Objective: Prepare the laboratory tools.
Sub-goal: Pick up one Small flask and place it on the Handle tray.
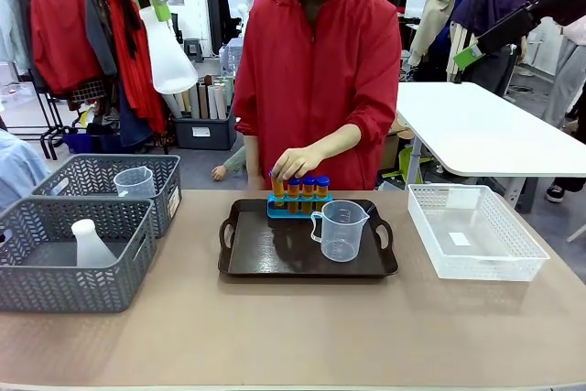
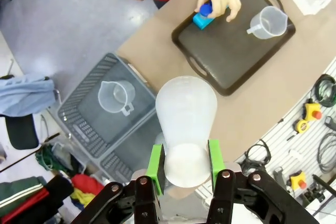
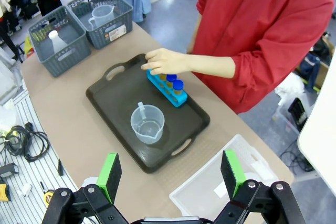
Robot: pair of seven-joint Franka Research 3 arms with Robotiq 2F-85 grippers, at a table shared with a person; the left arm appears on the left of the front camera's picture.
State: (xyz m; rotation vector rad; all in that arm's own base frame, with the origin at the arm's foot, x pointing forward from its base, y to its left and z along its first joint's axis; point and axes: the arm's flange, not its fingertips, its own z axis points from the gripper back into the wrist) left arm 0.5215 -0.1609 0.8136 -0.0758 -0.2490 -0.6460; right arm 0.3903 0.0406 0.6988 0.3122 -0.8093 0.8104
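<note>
While hanging high above the table's left end, clamped on a white flask [image 2: 186, 114] at the neck, wide base downward, between the green pads of the left gripper [image 2: 185, 166]. Right gripper [image 3: 170, 174] raised over the right side, jaws spread wide with nothing between them.

On the table to the left, two grey baskets side by side. Inside the near grey basket [image 1: 73, 286], a second flask [image 1: 90, 244], upright. Inside the far grey basket [image 1: 82, 180], a clear spare beaker [image 1: 135, 182], also upright. Stuck on that basket's side, a white sticker [image 1: 173, 200], print too small to read.

At the centre, a dark tray [image 1: 265, 258] with handles. Along its far edge, a small blue rack [image 1: 298, 208] with orange blue-capped tubes [image 1: 308, 187] standing in it. Just in front of the rack, a clear tray beaker [image 1: 341, 231], handle to the left. Resting on the leftmost tube, the person's hand [image 1: 295, 164].

To the right, a white basket [image 1: 499, 263] with a white label [image 1: 459, 239] flat on its floor, any writing unreadable.
</note>
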